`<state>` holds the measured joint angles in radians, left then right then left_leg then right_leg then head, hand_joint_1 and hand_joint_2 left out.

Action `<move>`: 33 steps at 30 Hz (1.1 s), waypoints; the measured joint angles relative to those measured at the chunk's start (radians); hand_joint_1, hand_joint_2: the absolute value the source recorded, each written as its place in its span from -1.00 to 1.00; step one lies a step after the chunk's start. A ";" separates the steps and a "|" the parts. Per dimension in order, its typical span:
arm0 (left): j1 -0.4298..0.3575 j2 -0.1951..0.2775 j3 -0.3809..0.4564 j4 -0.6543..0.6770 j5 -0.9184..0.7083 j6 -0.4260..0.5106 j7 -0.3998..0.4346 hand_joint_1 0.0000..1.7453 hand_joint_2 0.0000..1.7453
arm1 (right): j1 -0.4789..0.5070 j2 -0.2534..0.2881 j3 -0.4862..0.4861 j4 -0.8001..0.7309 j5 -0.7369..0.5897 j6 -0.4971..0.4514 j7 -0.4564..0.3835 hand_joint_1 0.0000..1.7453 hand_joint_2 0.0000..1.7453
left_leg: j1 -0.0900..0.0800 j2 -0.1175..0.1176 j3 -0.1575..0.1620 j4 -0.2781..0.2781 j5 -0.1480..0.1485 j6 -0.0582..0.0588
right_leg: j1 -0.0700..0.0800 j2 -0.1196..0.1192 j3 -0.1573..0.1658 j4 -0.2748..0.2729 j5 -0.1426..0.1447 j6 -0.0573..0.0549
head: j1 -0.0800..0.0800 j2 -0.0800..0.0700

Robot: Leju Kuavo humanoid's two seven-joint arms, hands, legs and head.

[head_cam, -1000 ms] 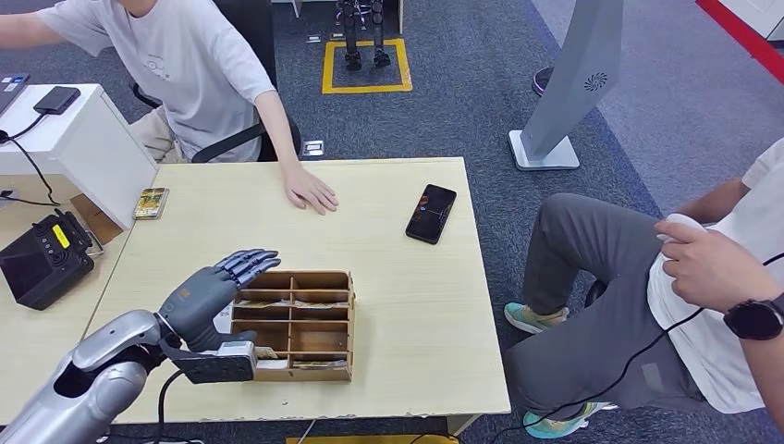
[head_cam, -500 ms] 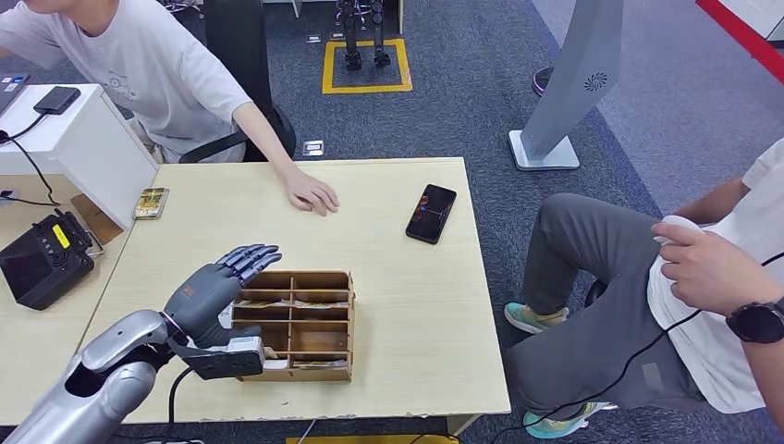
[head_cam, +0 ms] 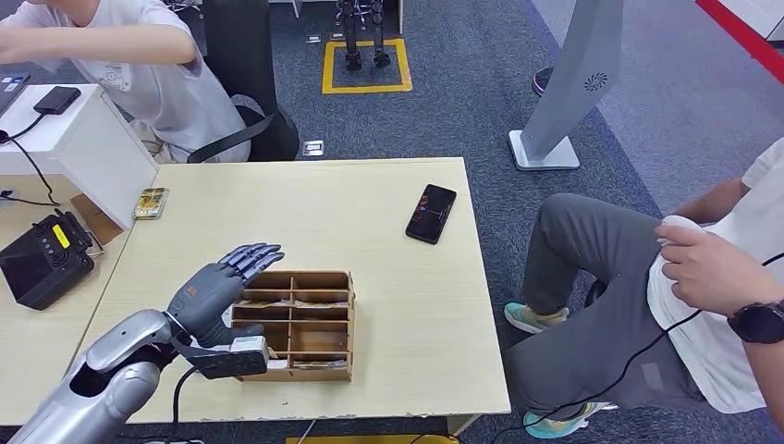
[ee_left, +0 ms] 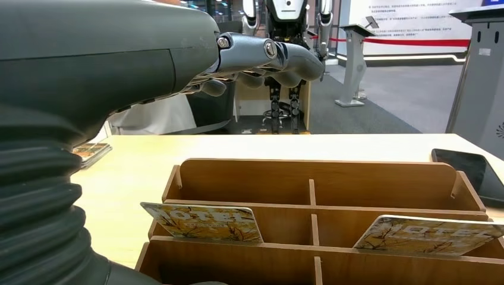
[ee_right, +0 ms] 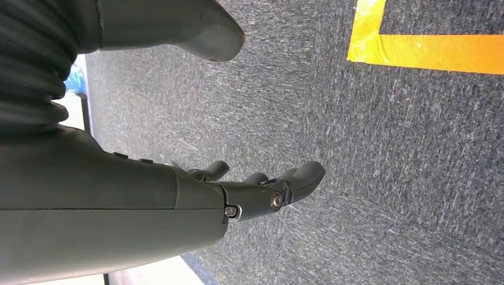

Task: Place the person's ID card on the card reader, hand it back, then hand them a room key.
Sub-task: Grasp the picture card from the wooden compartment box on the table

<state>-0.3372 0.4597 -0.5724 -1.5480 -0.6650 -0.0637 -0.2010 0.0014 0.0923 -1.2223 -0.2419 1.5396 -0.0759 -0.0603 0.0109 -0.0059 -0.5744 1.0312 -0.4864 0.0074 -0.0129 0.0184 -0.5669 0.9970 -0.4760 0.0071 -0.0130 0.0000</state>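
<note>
Head view: one left hand (head_cam: 217,289) hovers over the wooden organizer (head_cam: 305,324) at its 9 o'clock edge, fingers spread and grasping nothing. Two hotel key cards (ee_left: 202,221) stand in its compartments in the left wrist view. One black phone (head_cam: 431,213) lies at the table's (head_cam: 388,277) 2 o'clock. One black card reader (head_cam: 42,259) sits at 9 o'clock on the side desk. Right hand (ee_right: 261,190) hangs over carpet, fingers loosely extended and empty. I cannot tell where the ID card is.
</note>
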 joint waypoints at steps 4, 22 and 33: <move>0.000 -0.002 0.000 0.000 -0.001 0.000 0.000 -0.47 1.00 | 0.000 0.000 0.000 0.000 0.000 0.000 0.000 -1.00 1.00 | 0.000 0.000 0.000 0.000 0.000 0.000 | 0.000 0.000 0.000 0.000 0.000 0.000 | 0.000 0.000; -0.002 -0.004 0.000 0.000 -0.027 0.000 0.000 1.00 1.00 | 0.000 0.000 0.000 0.000 0.000 -0.002 -0.004 -1.00 1.00 | 0.000 0.000 0.000 0.000 0.000 0.000 | 0.000 0.000 0.000 0.000 0.000 0.000 | 0.000 0.000; -0.002 0.002 0.000 0.000 -0.027 -0.001 -0.006 1.00 1.00 | 0.000 0.000 0.000 0.000 0.000 -0.003 -0.009 -1.00 1.00 | 0.000 0.000 0.000 0.000 0.000 0.000 | 0.000 0.000 0.000 0.000 0.000 0.000 | 0.000 0.000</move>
<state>-0.3396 0.4617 -0.5722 -1.5480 -0.6923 -0.0650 -0.2074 0.0016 0.0923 -1.2222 -0.2419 1.5396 -0.0793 -0.0690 0.0109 -0.0060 -0.5744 1.0312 -0.4864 0.0074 -0.0129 0.0184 -0.5669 0.9970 -0.4760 0.0071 -0.0130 0.0000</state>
